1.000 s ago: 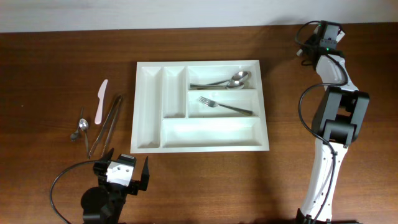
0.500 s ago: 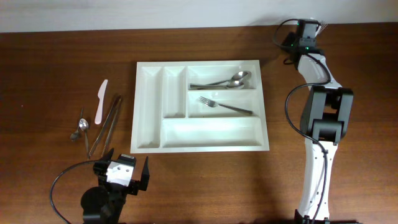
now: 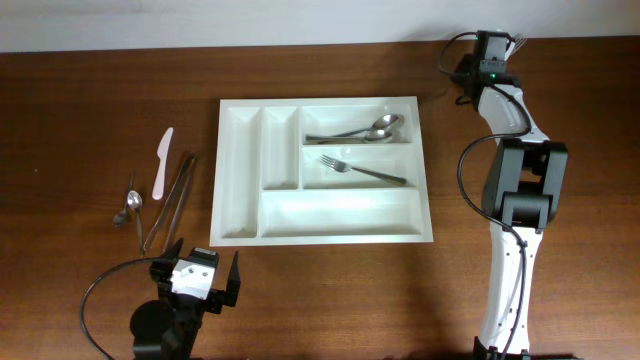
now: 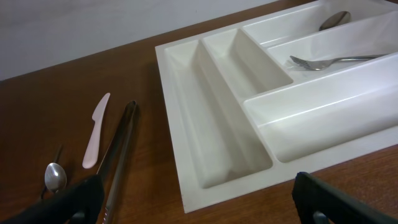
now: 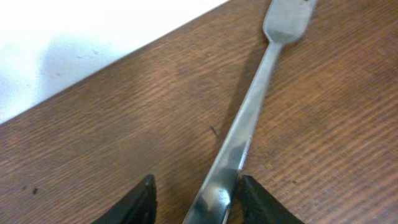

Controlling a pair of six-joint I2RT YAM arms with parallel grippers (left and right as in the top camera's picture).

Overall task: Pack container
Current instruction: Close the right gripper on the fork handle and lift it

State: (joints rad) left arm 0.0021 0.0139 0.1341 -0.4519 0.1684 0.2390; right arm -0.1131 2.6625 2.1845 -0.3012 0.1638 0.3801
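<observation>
The right gripper (image 5: 198, 186) straddles the fork (image 5: 256, 102) handle on the tabletop (image 5: 112, 130), fingers (image 5: 142, 200) apart, unclamped; centre the handle before closing. The container (image 3: 340, 212) sits well to its left; the left gripper (image 4: 198, 183) gapes empty.

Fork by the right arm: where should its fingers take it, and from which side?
Grip the fork on its narrow handle, coming straight down: it lies flat on the table, so the fingers should straddle the handle's width, one each side.

Overhead looked straight down; left wrist viewed the container (image 4: 217, 143) obliquely, shared with overhead; right wrist sat close above table (image 5: 93, 137).
</observation>
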